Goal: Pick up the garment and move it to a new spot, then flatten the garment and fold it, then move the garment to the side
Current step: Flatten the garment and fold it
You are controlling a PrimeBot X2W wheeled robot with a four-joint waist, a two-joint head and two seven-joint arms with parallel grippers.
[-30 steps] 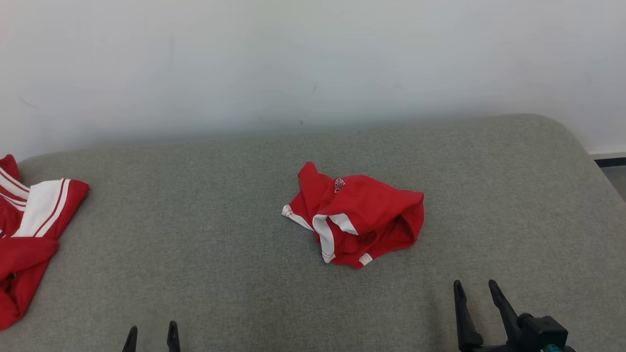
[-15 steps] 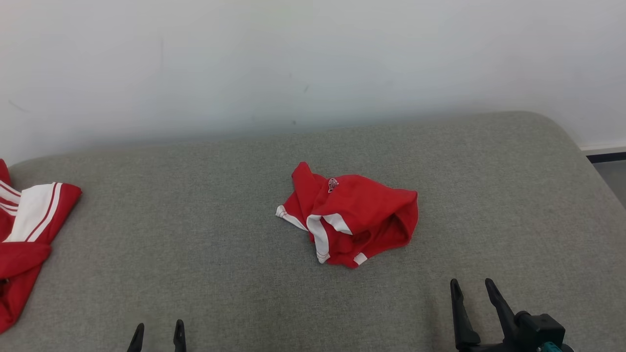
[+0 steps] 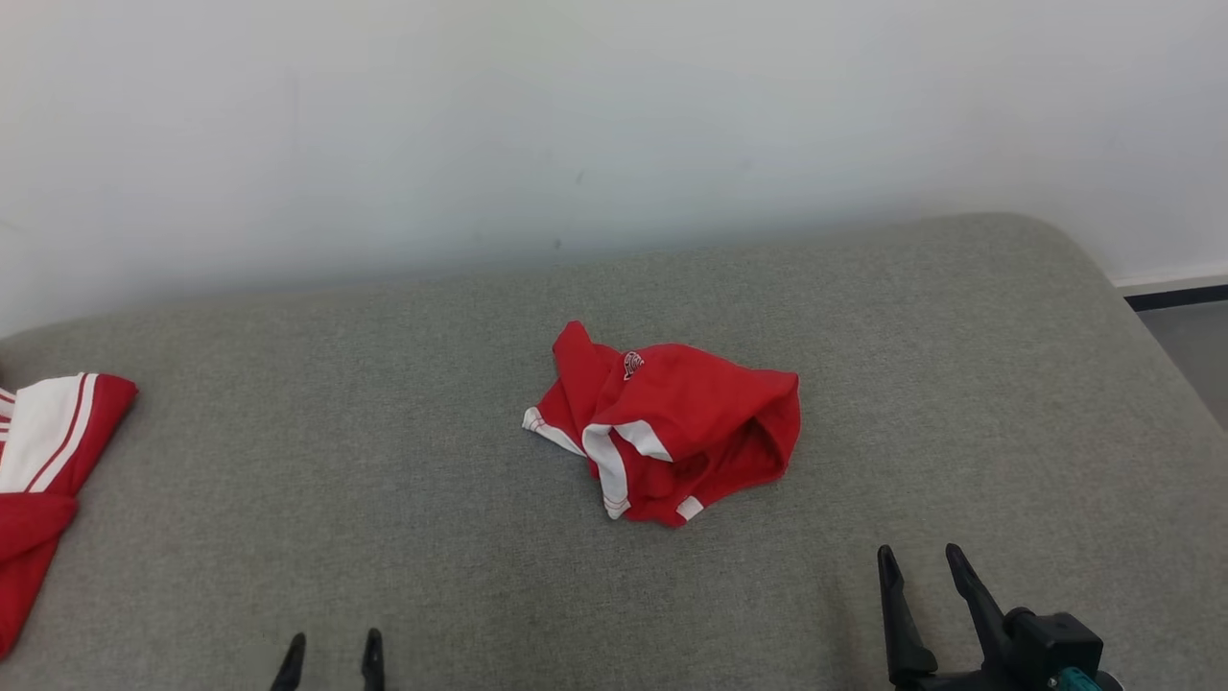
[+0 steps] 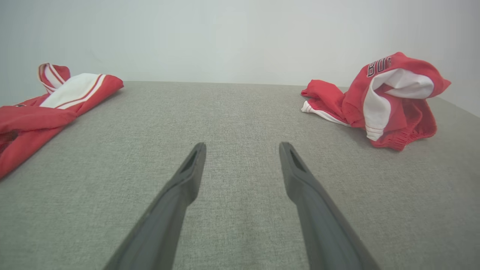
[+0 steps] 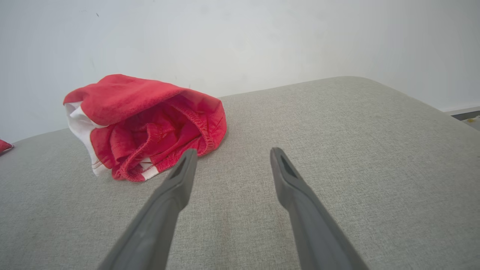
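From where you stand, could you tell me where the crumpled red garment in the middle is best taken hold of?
Grip the raised upper fold of the red garment, above its gaping elastic waistband. Come from the robot's right with the open right claw: that opening faces it, so one finger could probably slip under the standing cloth.

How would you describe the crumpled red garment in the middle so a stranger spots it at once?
Start with the wide grey cushion against the white wall. Near its middle lies a red garment with white trim. Unlike the other garment at the left edge, it is bunched into a small heap.
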